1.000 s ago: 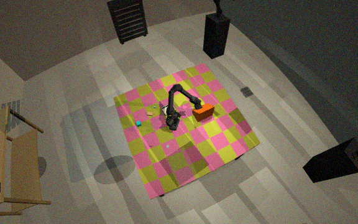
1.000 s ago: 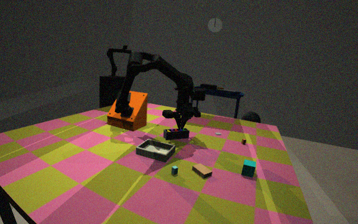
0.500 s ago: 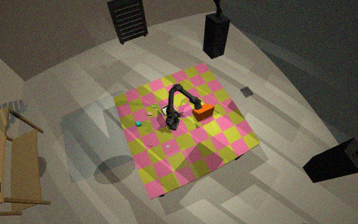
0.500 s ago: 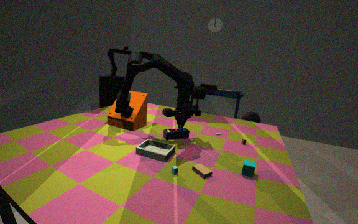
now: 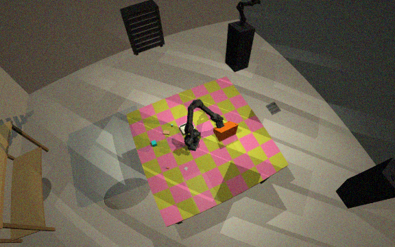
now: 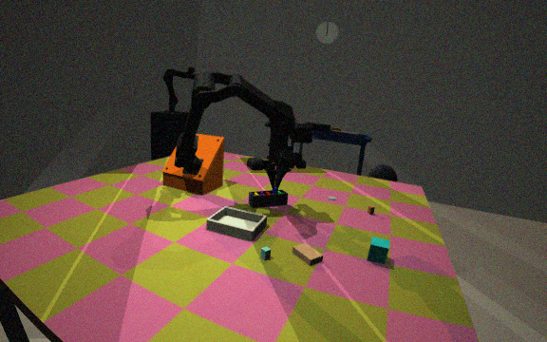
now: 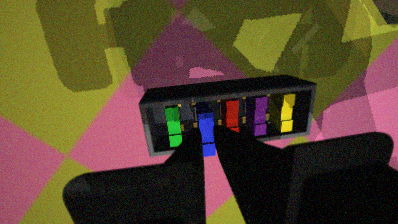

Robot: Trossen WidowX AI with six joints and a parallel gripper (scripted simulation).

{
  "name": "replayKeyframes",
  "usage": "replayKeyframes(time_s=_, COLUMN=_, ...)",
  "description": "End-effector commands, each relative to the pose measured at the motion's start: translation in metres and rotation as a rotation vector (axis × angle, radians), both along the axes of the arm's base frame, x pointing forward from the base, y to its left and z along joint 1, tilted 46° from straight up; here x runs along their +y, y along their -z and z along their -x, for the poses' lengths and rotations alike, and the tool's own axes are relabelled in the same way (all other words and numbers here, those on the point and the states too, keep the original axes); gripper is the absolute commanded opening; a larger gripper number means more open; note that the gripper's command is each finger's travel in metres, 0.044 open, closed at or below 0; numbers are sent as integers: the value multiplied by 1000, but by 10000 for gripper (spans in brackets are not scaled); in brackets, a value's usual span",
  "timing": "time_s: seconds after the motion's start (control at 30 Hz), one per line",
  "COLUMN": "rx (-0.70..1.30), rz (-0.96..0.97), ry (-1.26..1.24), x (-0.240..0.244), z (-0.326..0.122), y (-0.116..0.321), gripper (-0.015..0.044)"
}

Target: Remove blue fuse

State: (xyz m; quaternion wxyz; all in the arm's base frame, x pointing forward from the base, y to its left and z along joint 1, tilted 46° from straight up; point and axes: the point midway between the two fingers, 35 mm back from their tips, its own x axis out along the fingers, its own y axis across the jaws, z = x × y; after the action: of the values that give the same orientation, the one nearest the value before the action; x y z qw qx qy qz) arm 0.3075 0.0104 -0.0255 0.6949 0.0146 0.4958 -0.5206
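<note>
Blue fuse: clamped between the two dark fingers of the gripper, second slot from the left in the fuse block as the wrist view shows it; its top stands nearer the camera than the tops of its neighbours.

Nearest items, exterior view: small cyan cube, tan flat block, larger teal cube, all lying apart from one another on the pink-and-yellow checkered desk.

Tray: grey rectangular walls, pale floor, nothing seen inside; sits just in front of the fuse block, apart from it.

Fuse block: dark open-topped housing; holds, left to right in the wrist view, green fuse, the blue one, red fuse, purple fuse, yellow fuse.

Arm: black, arched over the desk, wrist pointing straight down above the fuse block.

Small brown cube: right of the fuse block, well apart.

Orange wedge-shaped box: behind the tray, beside the arm's base.

Wall clock: round, on the far dark wall.
</note>
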Motion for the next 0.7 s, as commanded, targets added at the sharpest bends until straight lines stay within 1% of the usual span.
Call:
replayKeyframes(time_s=0.0, rx=-2, rz=-5, ry=4, x=3, z=0, y=-2, gripper=0)
replayKeyframes(time_s=0.67, rx=-2, rz=-4, ry=3, x=10, z=0, y=-9, gripper=0)
